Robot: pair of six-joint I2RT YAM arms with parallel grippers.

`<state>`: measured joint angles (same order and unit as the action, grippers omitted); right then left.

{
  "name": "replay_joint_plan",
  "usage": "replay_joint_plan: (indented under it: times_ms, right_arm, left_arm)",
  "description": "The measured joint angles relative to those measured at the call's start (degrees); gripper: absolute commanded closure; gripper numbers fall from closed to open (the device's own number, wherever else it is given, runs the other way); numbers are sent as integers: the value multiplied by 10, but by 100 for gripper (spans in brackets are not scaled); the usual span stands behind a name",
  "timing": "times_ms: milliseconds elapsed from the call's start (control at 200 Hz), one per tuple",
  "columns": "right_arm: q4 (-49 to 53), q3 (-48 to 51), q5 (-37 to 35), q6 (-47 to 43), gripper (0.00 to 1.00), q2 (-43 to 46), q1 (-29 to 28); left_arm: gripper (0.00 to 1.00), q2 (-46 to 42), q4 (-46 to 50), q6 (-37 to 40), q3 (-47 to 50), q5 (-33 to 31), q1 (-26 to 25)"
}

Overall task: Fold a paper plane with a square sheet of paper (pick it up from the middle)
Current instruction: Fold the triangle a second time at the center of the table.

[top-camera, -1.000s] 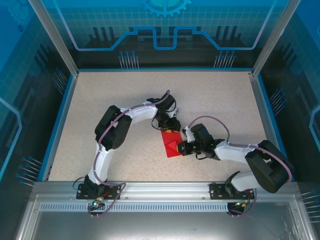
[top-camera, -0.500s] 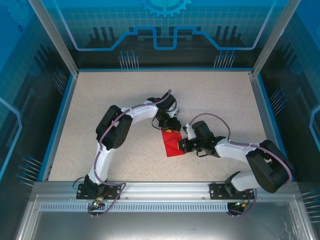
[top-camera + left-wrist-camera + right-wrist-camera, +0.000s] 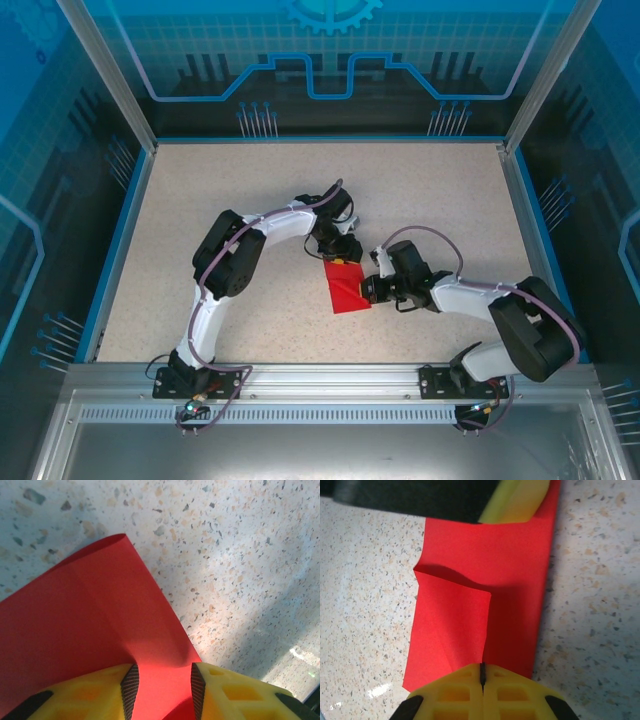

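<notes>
Lying on the counter between the arms, the square sheet of paper is just a folded strip with one flap turned, far from a dart; the right fingers pinch its edge, while the left fingers straddle it, parted.

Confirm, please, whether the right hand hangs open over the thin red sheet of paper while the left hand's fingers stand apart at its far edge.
No: the right hand is shut, its fingers pinching a raised flap of the thin red sheet of paper, as the right wrist view shows. The left hand is open at its far edge.
</notes>
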<state>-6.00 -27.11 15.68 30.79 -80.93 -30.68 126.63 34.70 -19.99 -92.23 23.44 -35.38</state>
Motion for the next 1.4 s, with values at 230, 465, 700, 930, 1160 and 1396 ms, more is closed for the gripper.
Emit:
replay_joint_plan:
  times_ms: [230, 465, 700, 930, 1160, 1396]
  right_arm:
    - [0, 0, 0, 0, 99, -16, 5]
    - [0, -4, 3, -2, 98, -28, 9]
    - [5, -9, 9, -4, 97, -29, 15]
    - [17, -17, 11, -9, 97, -29, 15]
    - [23, -24, 11, -15, 98, -35, 15]
    - [30, -29, 13, -23, 98, -38, 15]
  left_arm:
    - [62, 2, 1, 5, -3, 4, 0]
    - [62, 5, 2, 7, -6, 5, 0]
    - [62, 5, 2, 7, -6, 7, 0]
    - [62, 5, 2, 9, -6, 7, 0]
    - [62, 6, 2, 9, -7, 9, 1]
    - [62, 9, 1, 11, -10, 13, 1]
